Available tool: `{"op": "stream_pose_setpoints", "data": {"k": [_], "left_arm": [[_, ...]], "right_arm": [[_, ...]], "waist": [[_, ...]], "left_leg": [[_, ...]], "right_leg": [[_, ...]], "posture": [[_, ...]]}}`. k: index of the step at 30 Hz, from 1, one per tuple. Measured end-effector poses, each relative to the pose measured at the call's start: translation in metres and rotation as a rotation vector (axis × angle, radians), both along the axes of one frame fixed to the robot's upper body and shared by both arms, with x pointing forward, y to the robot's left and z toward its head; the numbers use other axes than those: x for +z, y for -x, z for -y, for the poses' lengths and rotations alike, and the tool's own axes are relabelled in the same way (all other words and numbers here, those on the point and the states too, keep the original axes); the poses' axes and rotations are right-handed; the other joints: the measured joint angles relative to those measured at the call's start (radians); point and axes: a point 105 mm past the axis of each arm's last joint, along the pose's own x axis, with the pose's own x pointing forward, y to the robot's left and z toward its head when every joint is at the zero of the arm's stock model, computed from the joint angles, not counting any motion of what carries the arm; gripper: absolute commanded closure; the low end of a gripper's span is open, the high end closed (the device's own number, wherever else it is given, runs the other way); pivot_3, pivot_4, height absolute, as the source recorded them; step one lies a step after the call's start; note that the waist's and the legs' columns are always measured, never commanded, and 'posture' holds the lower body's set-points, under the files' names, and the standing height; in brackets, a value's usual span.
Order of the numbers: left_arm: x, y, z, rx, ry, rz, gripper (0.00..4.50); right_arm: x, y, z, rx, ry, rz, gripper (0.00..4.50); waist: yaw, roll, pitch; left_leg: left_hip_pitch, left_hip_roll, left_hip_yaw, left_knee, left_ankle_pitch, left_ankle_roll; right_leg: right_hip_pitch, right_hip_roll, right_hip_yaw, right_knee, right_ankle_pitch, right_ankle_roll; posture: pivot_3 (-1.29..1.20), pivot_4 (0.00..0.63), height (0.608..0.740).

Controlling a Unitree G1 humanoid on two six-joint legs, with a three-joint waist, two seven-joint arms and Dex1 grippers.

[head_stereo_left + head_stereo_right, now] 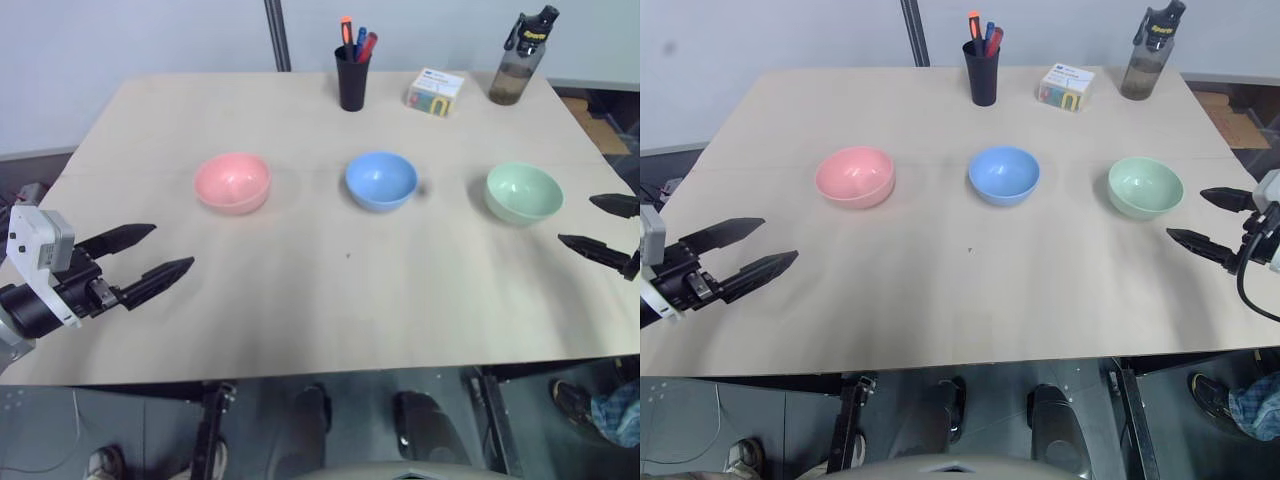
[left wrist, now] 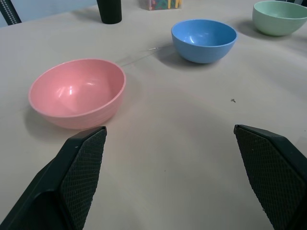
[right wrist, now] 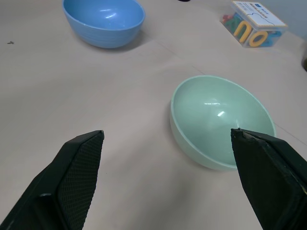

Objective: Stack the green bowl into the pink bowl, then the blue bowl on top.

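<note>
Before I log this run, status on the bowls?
Left gripper and right gripper open, empty. Green bowl by right gripper; blue bowl middle; pink bowl left; none stacked. Path clear.

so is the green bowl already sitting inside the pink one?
No, the green bowl sits on the table apart from the pink bowl, with the blue bowl between them.

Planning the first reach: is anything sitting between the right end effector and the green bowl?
No. In the right eye view, bare tabletop separates the open right end effector from the green bowl; the right wrist view shows nothing in the way.
</note>
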Motion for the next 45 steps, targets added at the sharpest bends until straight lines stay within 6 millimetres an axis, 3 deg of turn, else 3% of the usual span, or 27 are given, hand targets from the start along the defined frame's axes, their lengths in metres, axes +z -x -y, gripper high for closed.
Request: {"op": "stream_pose_setpoints", "data": {"k": [9, 15, 18, 23, 26, 31, 36, 41, 45], "left_arm": [[0.002, -0.012, 0.011, -0.013, 0.053, 0.042, 0.0], [0.002, -0.026, 0.009, 0.084, -0.035, 0.081, 0.0], [-0.004, -0.043, 0.018, 0.169, -0.161, 0.097, 0.0], [0.001, -0.081, 0.031, 0.259, -0.58, 0.079, 0.0], [0.007, -0.101, 0.041, 0.287, -0.634, 0.072, 0.0], [-0.008, -0.138, 0.055, 0.312, -0.701, 0.017, 0.0], [-0.036, -0.163, 0.06, 0.303, -0.757, -0.076, 2.1], [-0.042, -0.17, 0.066, 0.27, -0.76, -0.086, 4.38], [-0.043, -0.171, 0.072, 0.226, -0.757, -0.081, 4.45]], "right_arm": [[-0.001, -0.009, -0.009, 0.034, 0.016, 0.01, 0.07], [-0.004, -0.012, -0.016, 0.054, -0.008, 0.01, 0.07], [-0.005, -0.015, -0.046, 0.145, -0.056, 0.034, 0.07], [-0.015, -0.011, -0.131, 0.376, -0.18, 0.039, 0.07], [-0.019, -0.002, -0.173, 0.497, -0.224, 0.028, 0.07], [-0.018, 0.006, -0.201, 0.585, -0.244, 0.029, 0.07], [-0.017, 0.006, -0.205, 0.589, -0.237, 0.04, 0.01], [-0.017, 0.007, -0.21, 0.591, -0.241, 0.046, 0.01], [-0.018, 0.01, -0.211, 0.583, -0.241, 0.051, 0.01]], "waist": [[0.0, 0.0, 0.0], [0.0, 0.0, 0.0], [0.001, -0.001, -0.001], [0.001, -0.002, 0.0], [0.002, -0.002, 0.0], [0.004, -0.003, 0.0], [-0.001, -0.003, 0.0], [0.0, -0.003, 0.0], [0.001, -0.003, 0.0]], "left_leg": [[0.0, 0.0, 0.001, 0.001, 0.0, 0.001], [0.001, 0.0, 0.002, 0.001, 0.0, 0.001], [0.001, 0.0, 0.001, 0.002, 0.0, 0.001], [0.001, 0.001, 0.0, 0.002, 0.0, 0.001], [-0.001, 0.0, -0.001, 0.002, 0.0, 0.001], [-0.002, 0.0, -0.002, 0.002, 0.0, 0.001], [-0.001, 0.0, -0.003, 0.002, 0.0, 0.001], [-0.001, 0.0, -0.004, 0.002, 0.0, 0.001], [-0.001, 0.0, -0.004, 0.002, 0.0, 0.001]], "right_leg": [[0.0, 0.0, 0.001, 0.0, 0.001, -0.001], [0.001, 0.0, 0.002, 0.0, 0.0, 0.0], [0.001, 0.001, 0.002, 0.001, 0.0, 0.001], [0.0, 0.004, 0.002, 0.003, 0.0, 0.001], [0.0, 0.004, 0.003, 0.002, 0.003, 0.005], [0.0, 0.004, 0.001, 0.001, 0.003, 0.005], [0.0, 0.005, 0.001, 0.003, 0.004, 0.004], [0.0, 0.005, 0.001, 0.003, 0.004, 0.004], [0.0, 0.005, 0.001, 0.004, 0.003, 0.004]], "posture": [[0.0, 0.15, 0.74], [0.0, 0.15, 0.74], [0.0, 0.15, 0.74], [0.0, 0.15, 0.74], [0.0, 0.15, 0.74], [0.0, 0.15, 0.74], [0.0, 0.15, 0.74], [0.0, 0.15, 0.74], [0.0, 0.15, 0.74]]}}
